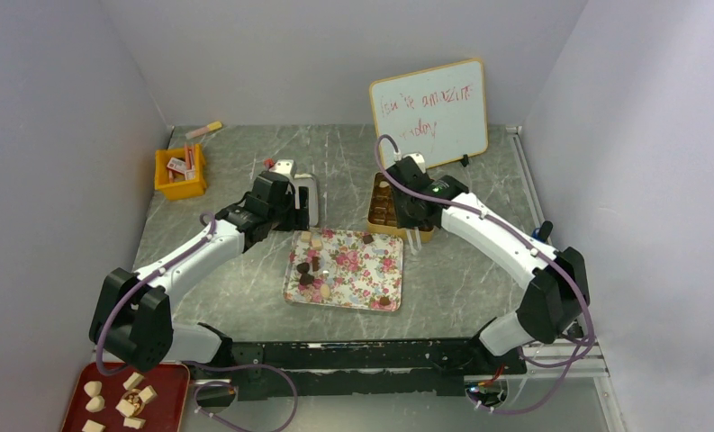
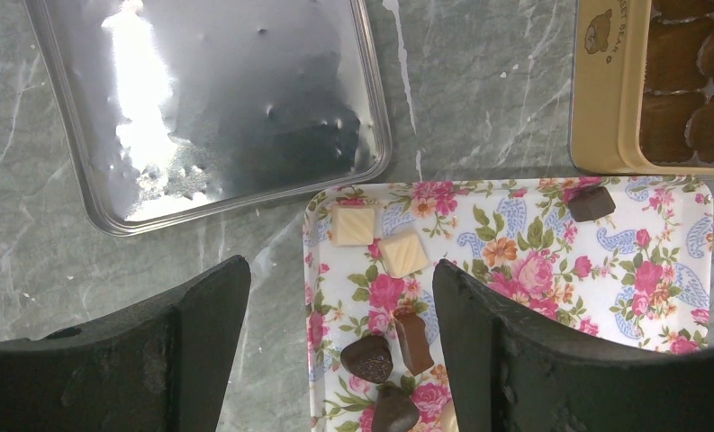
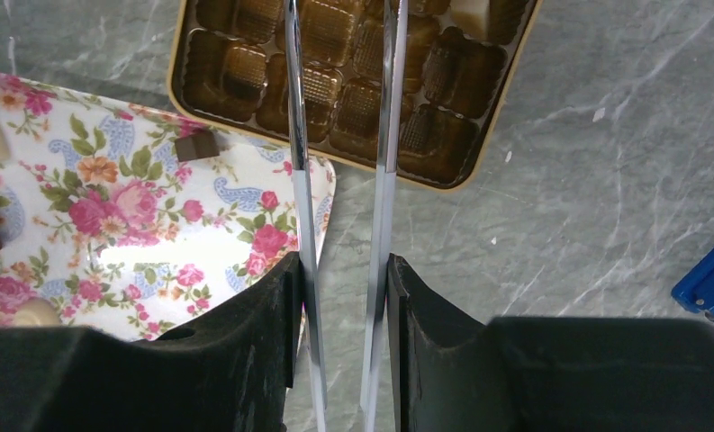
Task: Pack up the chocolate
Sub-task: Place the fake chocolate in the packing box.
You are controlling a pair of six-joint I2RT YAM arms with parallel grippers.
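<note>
Whiteboard (image 1: 429,112), yellow bin (image 1: 180,191), red tray (image 1: 171,405)

A tray (image 1: 371,279) is set in the middle of the table (image 1: 245,297). Most chocolate pieces (image 1: 306,268) are laid along its left side. A box (image 3: 236,72) is set behind its far right corner, and a lid (image 2: 218,99) behind its far left corner. Tongs (image 3: 384,135) are held above the box's near edge. A bin (image 1: 180,175) is kept near the table's far left corner, and a board (image 1: 429,112) is stood behind the box. More pieces are laid on a plate (image 1: 168,382) by the near left corner.
</note>
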